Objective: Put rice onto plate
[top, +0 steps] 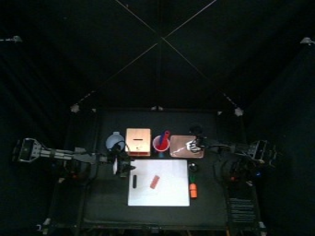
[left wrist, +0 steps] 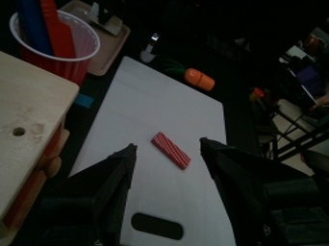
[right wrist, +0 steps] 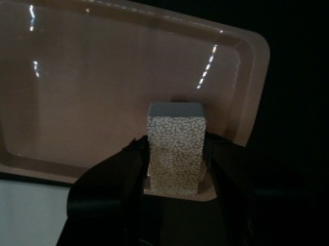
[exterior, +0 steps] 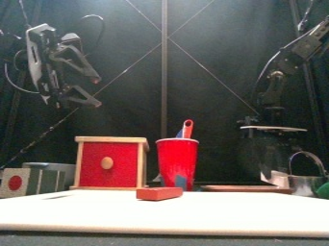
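Observation:
The rice (right wrist: 176, 149), a pale speckled block, stands upright between the two jaws of my right gripper (right wrist: 176, 144), which press against its sides. It rests on the near corner of the pale pink plate (right wrist: 115, 86). From above, the right gripper (top: 194, 145) is over the plate (top: 181, 149) at the table's back right. My left gripper (left wrist: 166, 147) is open and holds nothing, well above the white board (left wrist: 154, 96).
A tan box (top: 138, 140) and a red cup (exterior: 176, 159) holding utensils stand at the back beside the plate. On the white board lie a red stick-like piece (left wrist: 171, 151) and a small black piece (left wrist: 157, 226); an orange piece lies just off the board's right edge.

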`<state>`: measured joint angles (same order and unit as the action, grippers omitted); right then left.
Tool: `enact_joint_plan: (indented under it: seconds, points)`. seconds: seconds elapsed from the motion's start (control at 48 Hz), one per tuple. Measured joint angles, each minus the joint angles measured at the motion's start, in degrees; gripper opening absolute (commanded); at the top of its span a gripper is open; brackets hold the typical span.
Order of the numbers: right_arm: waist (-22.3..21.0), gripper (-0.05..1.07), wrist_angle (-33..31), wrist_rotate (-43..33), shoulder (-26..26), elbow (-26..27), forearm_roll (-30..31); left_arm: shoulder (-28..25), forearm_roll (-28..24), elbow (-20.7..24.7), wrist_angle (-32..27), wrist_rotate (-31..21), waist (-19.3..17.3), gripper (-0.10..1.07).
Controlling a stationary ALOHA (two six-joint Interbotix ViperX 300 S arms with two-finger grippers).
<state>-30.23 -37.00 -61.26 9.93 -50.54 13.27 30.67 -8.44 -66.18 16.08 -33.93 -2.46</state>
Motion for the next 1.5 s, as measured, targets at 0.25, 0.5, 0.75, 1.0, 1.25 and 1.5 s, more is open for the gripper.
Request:
enact_joint_plan:
  seconds: [0.25,0.5,0.75,1.0,1.25,1.5]
  points:
    - [0.00,1.02,0.18,0.09,1.41,0.88,0.09,0.00,0.09,0.00,0.00,-0.18,0.09,0.91]
    - [2.72,1.02,0.62,0.35,8.44,1.49,0.97,-0.62,0.97,0.35,0.18,0.18,0.18,0.91]
    - [13.27,1.02,8.70,-0.35,20.21,-2.90,8.70,1.41,-2.46,0.26,1.85,0.79,0.26,0.90]
    - [19.34,1.02,22.76,0.53,31.03,-10.28,11.07,-0.26,-2.29,2.46,2.29,0.70,0.70,0.91]
    - [26.54,1.02,37.71,0.53,32.43,-13.36,19.25,-5.01,-2.90,6.50,2.29,1.32,2.11,0.90]
    - [28.21,1.02,44.65,0.53,32.43,-13.45,28.13,-5.27,-5.54,6.77,3.16,3.25,2.55,0.90]
